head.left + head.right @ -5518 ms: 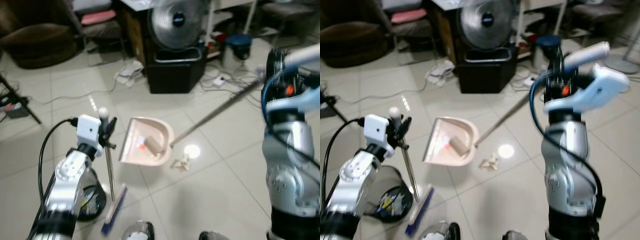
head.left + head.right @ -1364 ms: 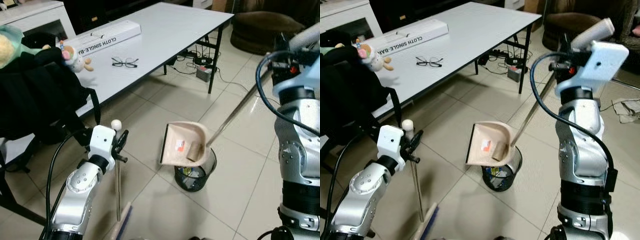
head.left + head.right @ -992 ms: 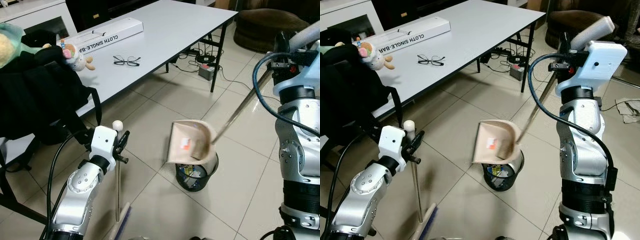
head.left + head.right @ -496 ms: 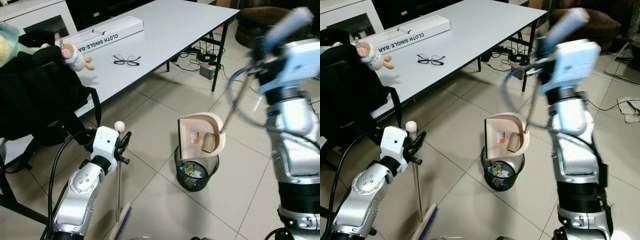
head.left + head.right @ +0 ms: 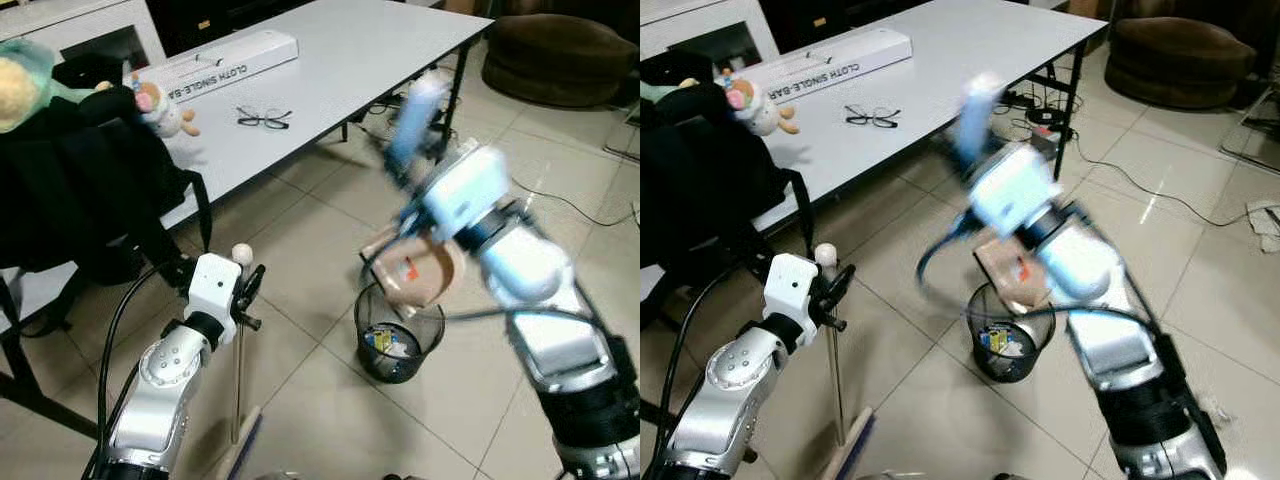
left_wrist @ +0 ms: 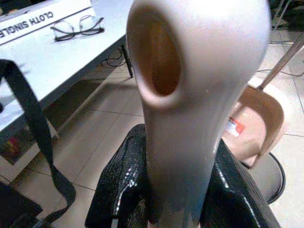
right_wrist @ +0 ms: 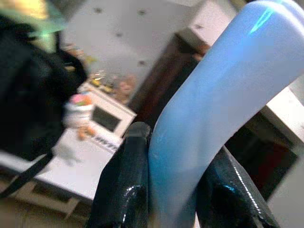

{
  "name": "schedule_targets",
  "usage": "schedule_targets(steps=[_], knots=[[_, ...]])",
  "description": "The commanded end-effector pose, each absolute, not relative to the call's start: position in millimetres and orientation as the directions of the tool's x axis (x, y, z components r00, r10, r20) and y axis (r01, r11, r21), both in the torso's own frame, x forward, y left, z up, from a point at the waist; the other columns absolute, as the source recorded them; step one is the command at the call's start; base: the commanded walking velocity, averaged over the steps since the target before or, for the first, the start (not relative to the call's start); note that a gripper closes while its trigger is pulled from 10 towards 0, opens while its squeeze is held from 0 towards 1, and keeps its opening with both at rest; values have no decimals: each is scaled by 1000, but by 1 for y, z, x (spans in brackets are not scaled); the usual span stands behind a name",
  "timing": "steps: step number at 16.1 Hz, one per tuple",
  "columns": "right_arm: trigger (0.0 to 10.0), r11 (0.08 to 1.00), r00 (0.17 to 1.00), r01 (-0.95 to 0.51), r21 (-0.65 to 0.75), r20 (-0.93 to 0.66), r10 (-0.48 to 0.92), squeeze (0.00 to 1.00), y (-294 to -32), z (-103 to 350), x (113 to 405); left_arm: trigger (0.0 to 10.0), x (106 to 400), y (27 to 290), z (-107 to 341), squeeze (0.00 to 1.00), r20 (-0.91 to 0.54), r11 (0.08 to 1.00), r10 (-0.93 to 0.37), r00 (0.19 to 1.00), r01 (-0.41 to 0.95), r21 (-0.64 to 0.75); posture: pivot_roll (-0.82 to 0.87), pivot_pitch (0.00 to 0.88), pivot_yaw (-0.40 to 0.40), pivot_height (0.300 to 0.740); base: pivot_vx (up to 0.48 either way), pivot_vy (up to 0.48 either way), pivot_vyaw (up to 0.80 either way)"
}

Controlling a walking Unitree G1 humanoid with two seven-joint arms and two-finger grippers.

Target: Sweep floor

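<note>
Tipping over the wire waste bin (image 5: 399, 345), the beige dustpan (image 5: 425, 275) hangs tilted just above the bin's rim, its mouth turned downward; the right pincer (image 7: 173, 156) is clamped on the pan's pale blue handle (image 7: 213, 102), the arm blurred; this looks like the emptying step, the sweepings going into the bin. Left of the bin, the broom (image 5: 238, 370) stands upright on the tiled floor (image 5: 330, 420), bristles down; the left pincer (image 6: 183, 183) is clamped on its beige grip. Beyond, a white tabletop (image 5: 330, 60) carries glasses (image 5: 264, 118) and a long box (image 5: 225, 60). Next, I judge, the pan must be held steep until it is empty, then lowered to the floor.
</note>
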State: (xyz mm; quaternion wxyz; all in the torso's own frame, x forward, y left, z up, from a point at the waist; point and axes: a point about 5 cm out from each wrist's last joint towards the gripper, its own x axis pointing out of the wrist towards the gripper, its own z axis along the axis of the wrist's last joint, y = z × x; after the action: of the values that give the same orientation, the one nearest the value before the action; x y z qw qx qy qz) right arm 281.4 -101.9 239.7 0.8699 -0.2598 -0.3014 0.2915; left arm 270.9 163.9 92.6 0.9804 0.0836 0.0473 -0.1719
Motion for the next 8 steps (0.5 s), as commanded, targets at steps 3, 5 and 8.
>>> schedule_targets(steps=[3,5,8], knots=[[10000,527,540,-336,-781,300,787,0,-86,241,268,10000,270,168,93,0,-122,922,-326,938,344,180,-47,34,66,740,0,0,0],[10000,460,581,-322,-828,211,786,0,-90,231,273,10000,270,168,93,0,-121,923,-323,939,341,181,-47,27,57,740,0,0,0],[10000,712,710,-73,-698,465,528,0,-124,274,291,10000,272,167,93,0,-115,919,-330,937,346,187,-50,23,55,740,0,0,0]])
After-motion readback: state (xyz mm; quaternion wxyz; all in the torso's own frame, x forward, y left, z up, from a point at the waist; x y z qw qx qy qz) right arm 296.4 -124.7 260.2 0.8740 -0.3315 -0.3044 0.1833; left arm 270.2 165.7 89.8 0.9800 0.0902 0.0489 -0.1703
